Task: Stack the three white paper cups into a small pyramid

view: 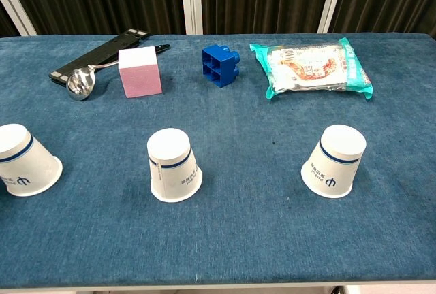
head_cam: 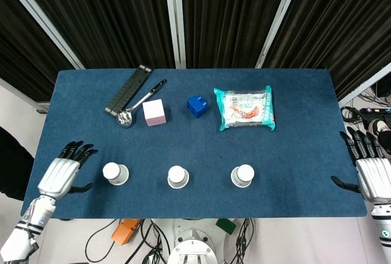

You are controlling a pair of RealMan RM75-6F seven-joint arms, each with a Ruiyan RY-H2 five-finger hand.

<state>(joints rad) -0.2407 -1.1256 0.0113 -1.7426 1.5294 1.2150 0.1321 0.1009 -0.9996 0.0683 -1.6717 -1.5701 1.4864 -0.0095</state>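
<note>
Three white paper cups stand upside down in a row near the table's front edge: the left cup (head_cam: 115, 173) (view: 24, 160), the middle cup (head_cam: 177, 176) (view: 174, 165) and the right cup (head_cam: 242, 175) (view: 336, 161). They are well apart from each other. My left hand (head_cam: 61, 172) is over the table's left end, a short way left of the left cup, fingers spread and holding nothing. My right hand (head_cam: 369, 175) hangs off the table's right edge, fingers apart and empty. Neither hand shows in the chest view.
Across the far half of the blue table (head_cam: 305, 123) lie a black strip (head_cam: 127, 90), a metal spoon (head_cam: 133, 108), a pink cube (head_cam: 154, 112), a blue brick (head_cam: 196, 106) and a teal snack packet (head_cam: 245, 108). Dark curtains hang behind.
</note>
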